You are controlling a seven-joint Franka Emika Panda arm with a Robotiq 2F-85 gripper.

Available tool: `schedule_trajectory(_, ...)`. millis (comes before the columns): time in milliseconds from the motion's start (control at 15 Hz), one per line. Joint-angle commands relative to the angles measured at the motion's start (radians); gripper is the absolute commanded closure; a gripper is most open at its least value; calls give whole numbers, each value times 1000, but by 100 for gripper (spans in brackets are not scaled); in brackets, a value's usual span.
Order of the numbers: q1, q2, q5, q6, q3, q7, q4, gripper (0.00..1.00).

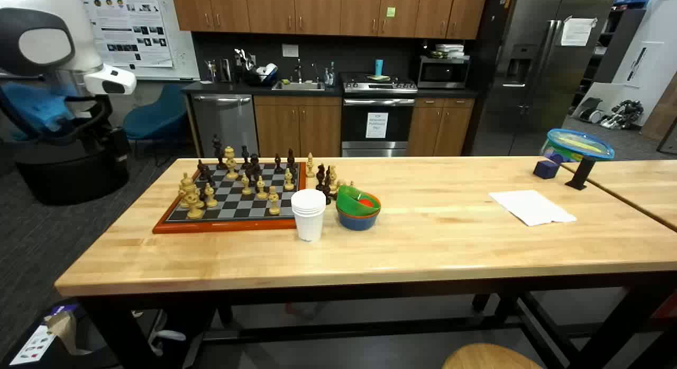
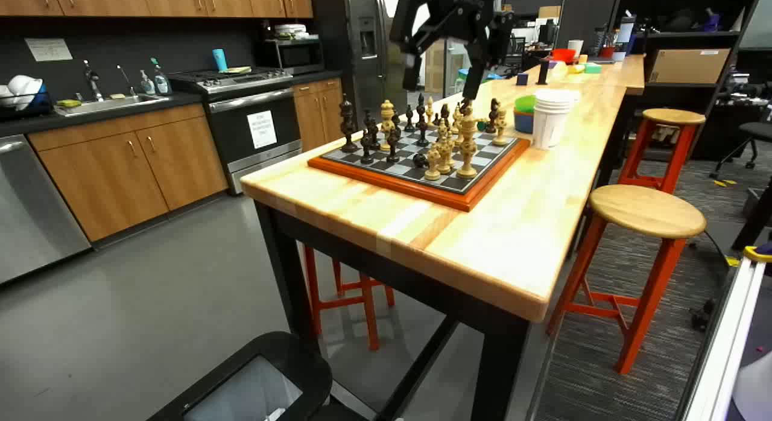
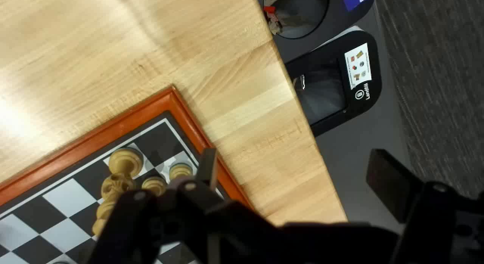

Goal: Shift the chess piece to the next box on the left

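Observation:
A chessboard with an orange-red frame (image 1: 222, 227) lies on the wooden table; it also shows in an exterior view (image 2: 392, 184) and the wrist view (image 3: 176, 101). Light and dark pieces stand on it; which one the task means cannot be told. A tall light piece (image 2: 467, 146) stands near a board corner, with shorter light pieces beside it. In the wrist view a tall light piece (image 3: 124, 163) stands near the corner, partly behind a finger. My gripper (image 2: 443, 82) is open and empty above the board's height; in the wrist view its fingers (image 3: 297, 173) are wide apart over the table edge.
Stacked white cups (image 1: 309, 217) and nested green and blue bowls (image 1: 358, 221) stand beside the board. Several pieces (image 1: 320, 177) stand off the board by its edge. A white paper (image 1: 531, 206) lies farther along. Bins (image 3: 329, 93) stand below the table edge.

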Motion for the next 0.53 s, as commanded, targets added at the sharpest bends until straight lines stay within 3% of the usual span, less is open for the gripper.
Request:
schedule_trajectory(0,-2,0,0,-3,1,0,2,0)
schedule_trajectory(467,-2,7,-2,-1,2,-2,5,0)
